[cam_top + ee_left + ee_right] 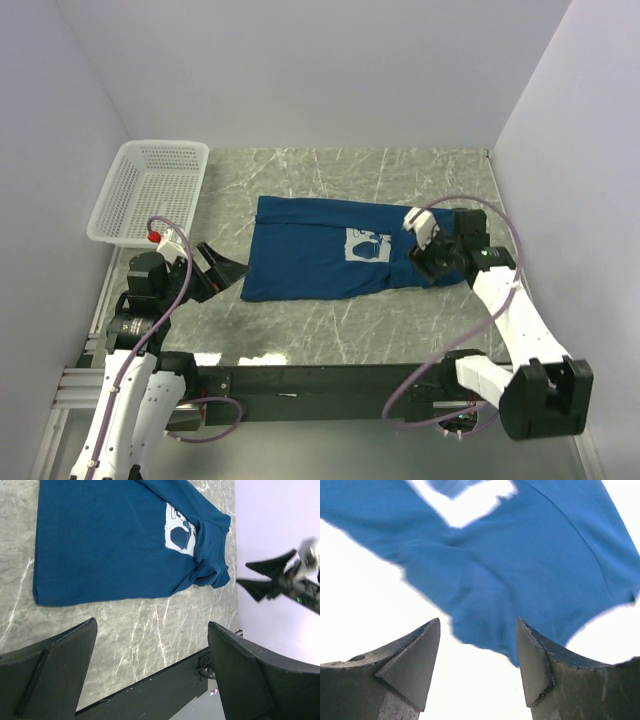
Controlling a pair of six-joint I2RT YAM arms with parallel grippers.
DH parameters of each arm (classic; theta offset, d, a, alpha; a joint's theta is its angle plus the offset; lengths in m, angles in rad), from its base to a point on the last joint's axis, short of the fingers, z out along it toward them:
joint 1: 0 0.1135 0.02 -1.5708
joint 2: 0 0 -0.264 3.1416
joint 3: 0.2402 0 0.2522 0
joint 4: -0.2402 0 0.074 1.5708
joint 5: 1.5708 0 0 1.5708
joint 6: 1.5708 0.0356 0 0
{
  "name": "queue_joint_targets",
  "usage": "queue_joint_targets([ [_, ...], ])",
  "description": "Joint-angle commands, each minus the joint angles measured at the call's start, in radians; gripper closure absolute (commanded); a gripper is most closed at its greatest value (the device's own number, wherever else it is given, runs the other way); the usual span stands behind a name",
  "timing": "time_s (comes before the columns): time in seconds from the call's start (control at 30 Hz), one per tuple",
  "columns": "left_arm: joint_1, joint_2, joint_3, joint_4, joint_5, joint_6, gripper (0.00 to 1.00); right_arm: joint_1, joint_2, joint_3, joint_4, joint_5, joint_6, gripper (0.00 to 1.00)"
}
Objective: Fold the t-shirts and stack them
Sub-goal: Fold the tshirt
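One dark navy-blue t-shirt point(320, 262) lies flat on the marble table, sleeves folded in, its pale square print point(367, 244) facing up towards the right end. My left gripper point(235, 268) is open and empty just off the shirt's left edge, high over the table. In the left wrist view the shirt point(115, 545) lies beyond the open gripper point(152, 630). My right gripper point(428, 262) is open over the shirt's bunched right end. In the right wrist view the cloth point(520, 555) lies just ahead of the open gripper point(477, 625), with nothing between the jaws.
A white mesh basket point(150, 190) stands at the back left by the wall. White walls close in the table point(340, 330) on the left, back and right. The table's dark front edge point(330, 378) runs along the arms' bases.
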Motion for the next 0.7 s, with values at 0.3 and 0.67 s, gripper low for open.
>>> queue_joint_targets([
  [0.3, 0.004, -0.003, -0.003, 0.039, 0.02, 0.006, 0.02, 0.244, 0.113, -0.128, 0.099, 0.106, -0.025, 0.36],
  [0.67, 0.004, 0.007, -0.003, 0.039, 0.023, 0.01, 0.03, 0.295, 0.205, -0.121, 0.237, 0.307, 0.069, 0.68],
])
